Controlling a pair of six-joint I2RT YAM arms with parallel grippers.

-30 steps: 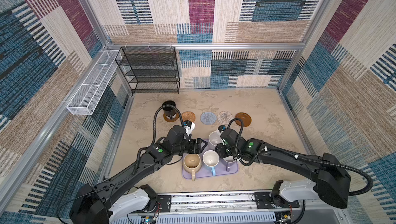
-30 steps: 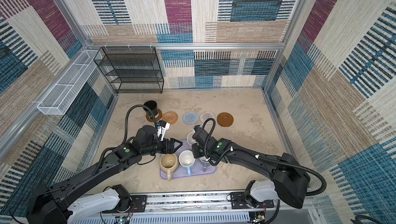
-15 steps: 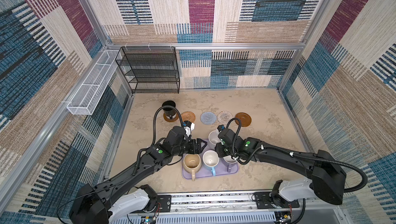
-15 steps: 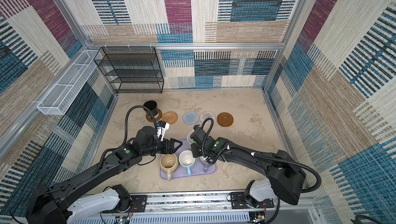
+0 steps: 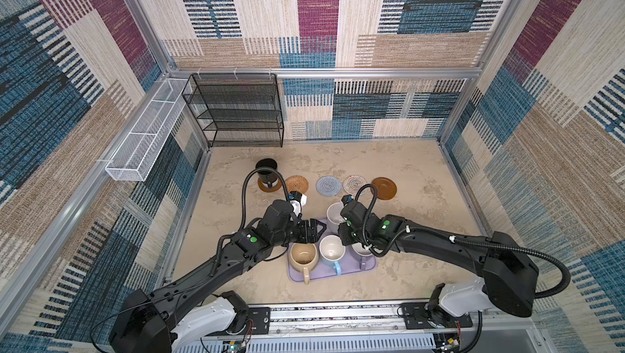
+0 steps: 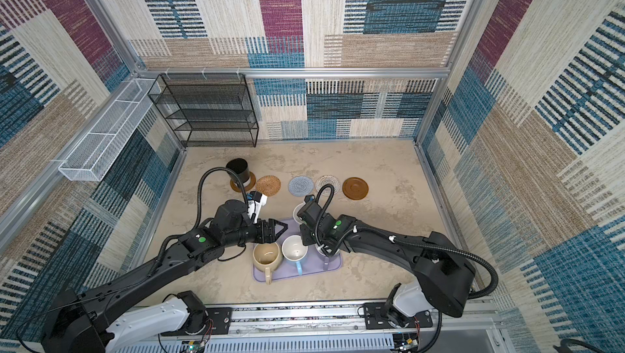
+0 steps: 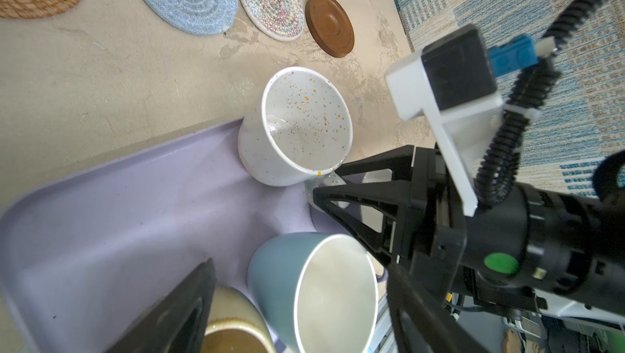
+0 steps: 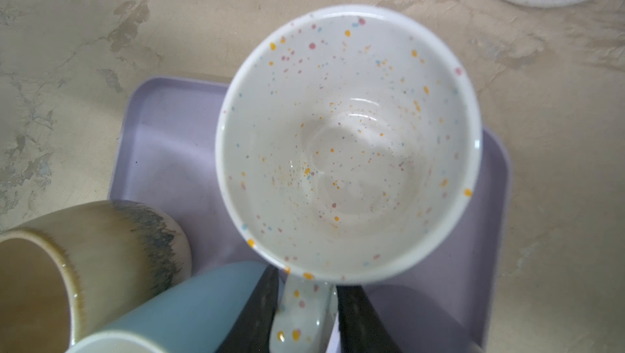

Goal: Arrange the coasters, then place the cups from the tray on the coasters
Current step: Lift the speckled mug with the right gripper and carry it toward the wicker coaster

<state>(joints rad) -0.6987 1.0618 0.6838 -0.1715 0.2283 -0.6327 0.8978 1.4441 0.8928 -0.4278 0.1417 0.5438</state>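
White speckled mug [image 8: 348, 141] clamped by the handle in right gripper [image 8: 307, 304], one finger on each side. Sits at middle of tray's [image 5: 350, 268] far edge, hanging over the rim. Rim tilted in left wrist view. Can't tell whether base is off the tray floor.

Left gripper [image 5: 319, 229] spread wide, gripping nothing. Hovers over tray's far left part, just behind beige mug [image 5: 303, 255].

Front row on tray, left to right in both top views: beige mug, blue mug [image 5: 331, 250], lavender mug [image 5: 359, 251]. Lavender mostly hidden under right arm. Beige and blue side by side, touching or nearly.

Black mug [image 5: 266, 172] upright on left brown coaster [image 5: 267, 188], well behind tray.

Close-set row to its right on table [image 5: 422, 233]: rattan coaster [image 5: 297, 184], blue-grey coaster [image 5: 328, 185], white-grey coaster [image 5: 355, 184], right brown coaster [image 5: 384, 188]. All four bare and flat.
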